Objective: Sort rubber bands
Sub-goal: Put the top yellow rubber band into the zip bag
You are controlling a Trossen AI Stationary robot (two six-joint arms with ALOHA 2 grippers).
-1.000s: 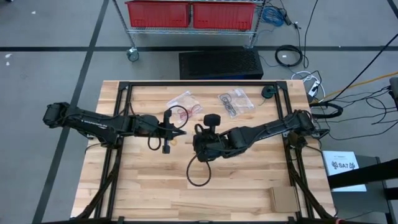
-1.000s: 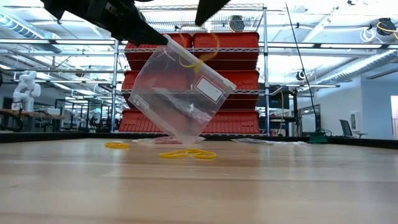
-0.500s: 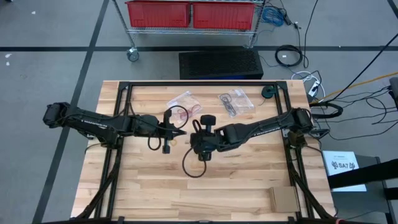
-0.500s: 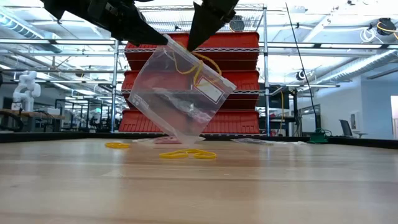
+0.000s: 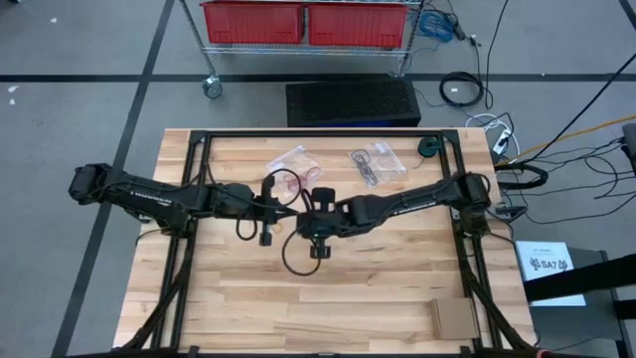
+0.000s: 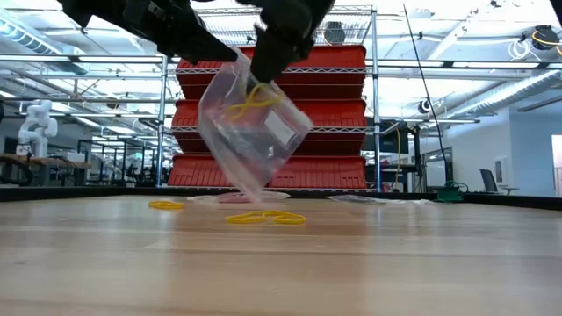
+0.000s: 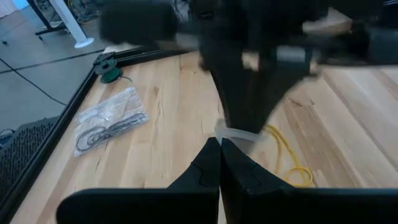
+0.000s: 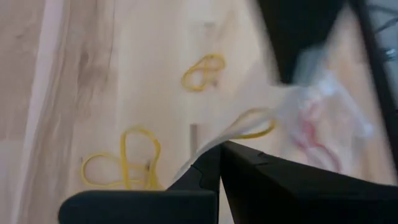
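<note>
A clear plastic bag point(image 6: 250, 136) hangs above the table's middle from my left gripper point(image 6: 224, 54), which is shut on its top edge. My right gripper point(image 6: 263, 72) is shut and reaches down into the bag's mouth right beside the left one point(image 5: 288, 212). A yellow rubber band point(image 6: 248, 101) hangs below its tips inside the bag. More yellow rubber bands point(image 6: 263, 217) point(image 8: 204, 71) lie flat on the wood under and beside the bag. My left gripper pinches the bag's top edge point(image 7: 235, 134) between its two fingers, coming nearly level from the table's left. The bag hangs below it, tilted and clear of the table. My right gripper slants down from the right into the bag's mouth, and the yellow band point(image 6: 255, 91) dangles slack from its shut tips. The bag's film point(image 8: 208, 142) lies against the fingers and hides the exact spot of the pinch.
Toward the far edge lie a clear bag with red bands point(image 5: 294, 159) and one with black bands point(image 5: 373, 164); a small dark round thing point(image 5: 428, 147) sits beyond them. A yellow band point(image 6: 165, 205) lies apart on the left. A cardboard piece point(image 5: 452, 316) rests near right.
My right gripper has come down and toward the table's left, tipping steeper, and has carried the yellow band from above the bag into its mouth. The bag's upper right corner has been pushed in and the bag has crumpled; my left gripper has held still.
</note>
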